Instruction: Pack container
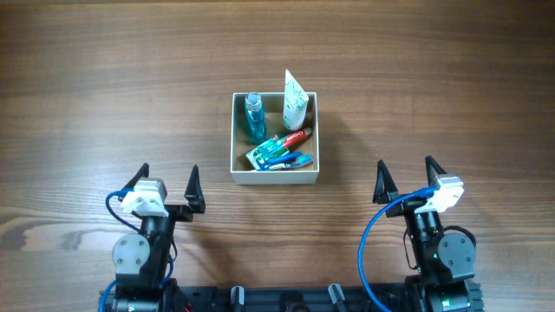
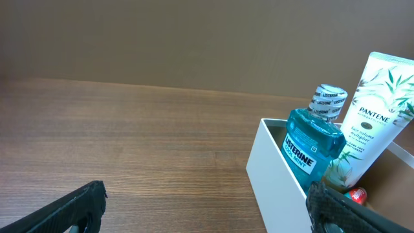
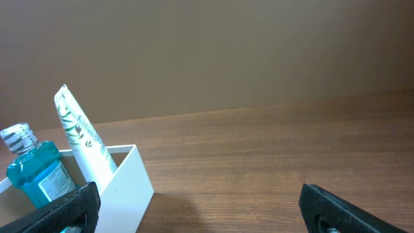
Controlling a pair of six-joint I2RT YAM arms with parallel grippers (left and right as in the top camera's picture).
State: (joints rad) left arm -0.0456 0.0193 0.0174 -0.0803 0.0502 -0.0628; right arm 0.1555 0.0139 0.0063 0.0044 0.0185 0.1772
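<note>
The container (image 1: 274, 177) — a small square cardboard box, white outside, tan-brown within — sat upright and open-topped, partly filled, its sides square to the overhead view, near the middle, slightly toward 12 o'clock.

One container (image 1: 274, 177), one bottle (image 1: 254, 117), two tubes (image 1: 294, 97), one packet (image 1: 270, 154)

The brown wood-grain counter (image 1: 104, 87) lies bare on all four sides of the small square white cardboard box (image 1: 275, 178). The left claw (image 1: 169, 178) and right claw (image 1: 405, 169) stand well apart from it, fingers spread. Over the opening, an upright blue mouthwash bottle (image 1: 254, 117) and a leaning white shampoo tube (image 1: 294, 100) rise past the far rim. A red-and-white toothpaste tube (image 1: 295, 137) and a blue-green packet (image 1: 269, 154) cover the near floor.
</note>
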